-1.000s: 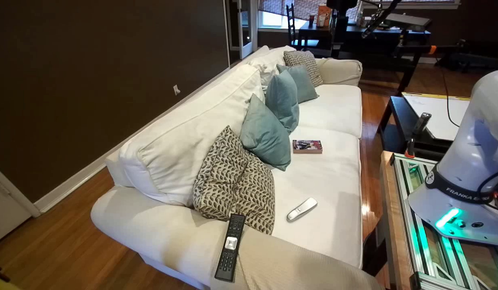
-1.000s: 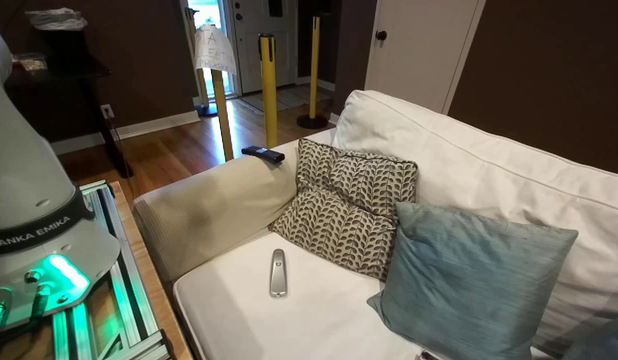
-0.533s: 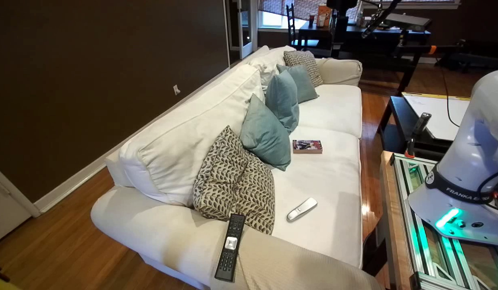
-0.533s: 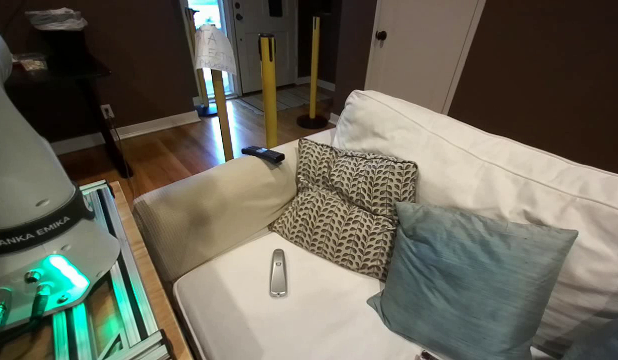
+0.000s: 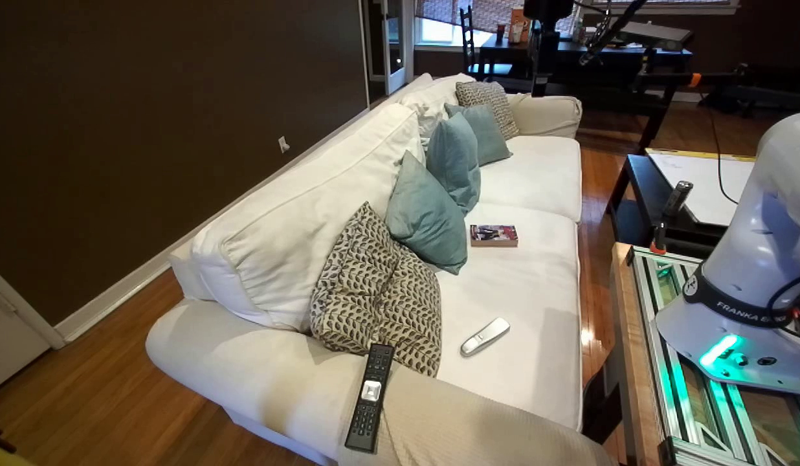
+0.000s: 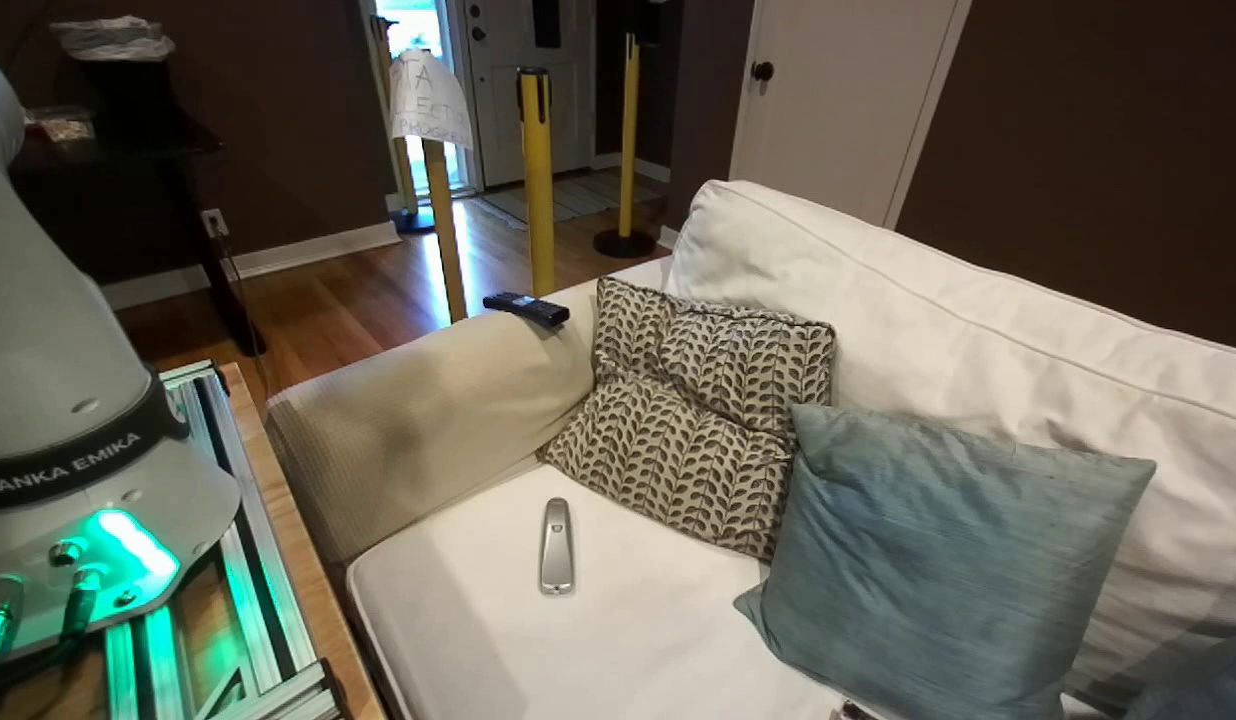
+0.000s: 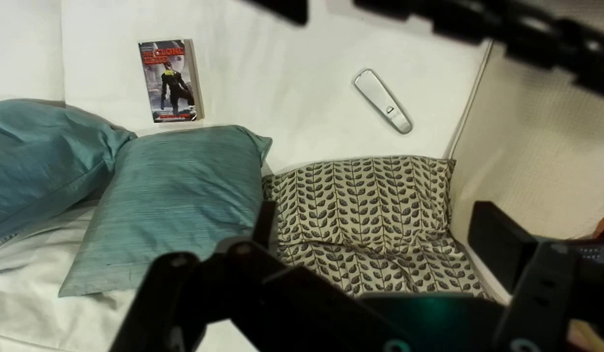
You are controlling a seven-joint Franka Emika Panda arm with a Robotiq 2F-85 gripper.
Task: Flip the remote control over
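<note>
The remote control is a slim silvery-white bar lying flat on the white sofa seat, shown in both exterior views (image 5: 485, 336) (image 6: 556, 547) and in the wrist view (image 7: 375, 93). Its upper face is plain with one small oval mark near one end; no dark buttons show. My gripper (image 7: 375, 225) is open and empty, its fingers (image 7: 500, 244) wide apart. In the wrist view it is high above the sofa, over the patterned pillow and apart from the remote. Dark parts, apparently my gripper (image 5: 540, 84), hang at the top of an exterior view.
A patterned pillow (image 5: 380, 291) and teal pillow (image 5: 429, 213) lean on the backrest beside the remote. A paperback book (image 7: 170, 80) lies on the seat. A longer black remote (image 5: 369, 398) lies on the sofa armrest (image 6: 428, 420). The robot's bench (image 5: 633, 362) stands along the sofa front.
The dark gripper parts at the top of an exterior view hang slightly lower than before. The remote, pillows and book have not moved.
</note>
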